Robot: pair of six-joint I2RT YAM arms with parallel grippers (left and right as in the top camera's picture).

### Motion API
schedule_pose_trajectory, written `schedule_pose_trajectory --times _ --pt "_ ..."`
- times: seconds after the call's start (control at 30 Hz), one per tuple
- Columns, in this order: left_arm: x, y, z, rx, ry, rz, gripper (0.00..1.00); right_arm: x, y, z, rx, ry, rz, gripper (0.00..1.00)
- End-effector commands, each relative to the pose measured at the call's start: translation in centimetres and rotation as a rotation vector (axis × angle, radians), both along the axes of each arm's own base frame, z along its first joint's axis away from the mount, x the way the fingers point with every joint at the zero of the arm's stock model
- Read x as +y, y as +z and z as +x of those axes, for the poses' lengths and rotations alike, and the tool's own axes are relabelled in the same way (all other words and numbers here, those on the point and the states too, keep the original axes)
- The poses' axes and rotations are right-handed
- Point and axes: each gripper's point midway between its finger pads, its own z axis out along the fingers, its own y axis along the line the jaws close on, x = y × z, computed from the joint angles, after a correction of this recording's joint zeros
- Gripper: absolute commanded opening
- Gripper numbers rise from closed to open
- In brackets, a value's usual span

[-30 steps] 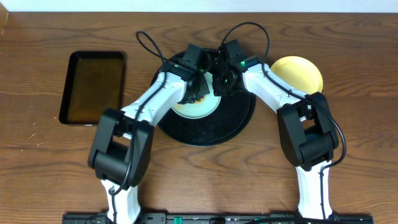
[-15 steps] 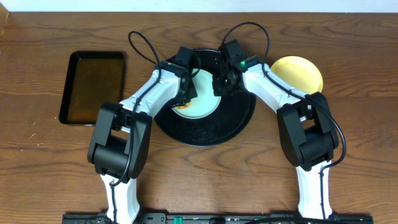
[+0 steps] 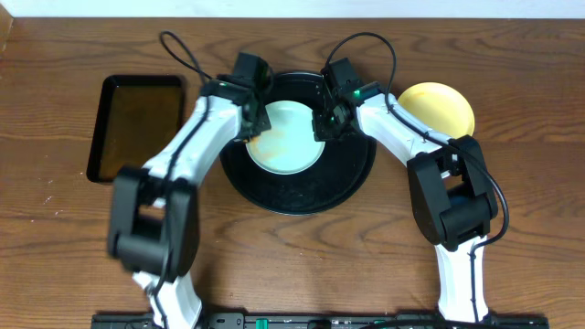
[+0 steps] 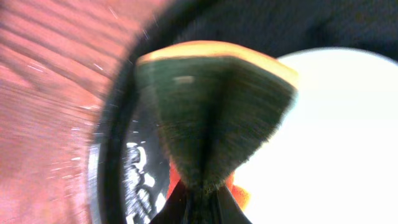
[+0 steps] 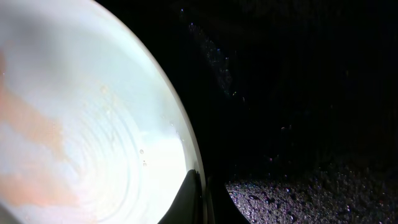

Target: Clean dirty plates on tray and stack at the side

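Your left gripper (image 4: 200, 202) is pinched tight on a sponge (image 4: 211, 106). The jaws squeeze its middle so hard that it fans out, green scrubby side facing the wrist camera and yellow foam at the far edge. Your right gripper (image 5: 198, 196) looks nearly closed on the right rim of the mint plate (image 5: 74, 124), with one finger over the lip and one outside it, as far as I can tell.

The sponge hangs over the left edge of that plate, right by the round tray (image 3: 302, 196) rim. The plate sits flat in the middle of the tray, and pale orange smears show on its left half.

I'd guess the plate is light, stiff and glossy, so it'll skate on that shiny tray if you scrub without pinning it. The rim is the only real place to grab, since the middle gives the fingers nothing to bite. A thin lip pinch can slip, so go easy on sideways force. It could chip if dropped, though I can't tell the material.

What I can see:
- Two plates: the mint one on the tray, and a yellow plate (image 3: 439, 108) on the table (image 3: 73, 256) just right of the tray. I can't spot a third.
- One sponge.
- One round tray.
- One rectangular tray (image 3: 137, 128), off to the left.
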Motion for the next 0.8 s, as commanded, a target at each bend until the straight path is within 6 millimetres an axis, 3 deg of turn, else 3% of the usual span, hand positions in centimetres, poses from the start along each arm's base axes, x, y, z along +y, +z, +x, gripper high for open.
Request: schedule_pose_trajectory --times 0.0,0.07,0.13,0.23,0.4,0.57,0.77 --pt "1.2 9.4 0.8 -0.223 0.010 -0.014 0.08 -1.8 -3.0 -0.8 0.044 -0.023 -0.100 0.01" --pt "2.3 11.6 0.6 -0.271 0.010 -0.013 0.08 -1.8 -2.5 -0.6 0.037 -0.024 -0.096 0.01" --pt "3.4 12.3 0.4 -0.280 0.010 0.000 0.07 -1.7 -1.8 -0.4 0.019 -0.016 -0.093 0.01" --pt "5.4 11.2 -0.5 -0.215 0.046 0.004 0.08 -2.0 0.1 0.2 -0.020 -0.018 -0.106 0.01" --pt "6.8 10.3 -1.3 -0.160 0.076 -0.005 0.08 -3.7 4.3 1.0 -0.090 -0.039 -0.200 0.01" --pt "7.1 10.3 -1.3 -0.161 0.083 -0.005 0.08 -5.6 10.2 1.4 -0.187 -0.048 -0.280 0.01" --pt "7.5 10.4 -1.2 -0.165 0.098 -0.007 0.08 -6.4 14.4 1.1 -0.272 -0.066 -0.313 0.01"
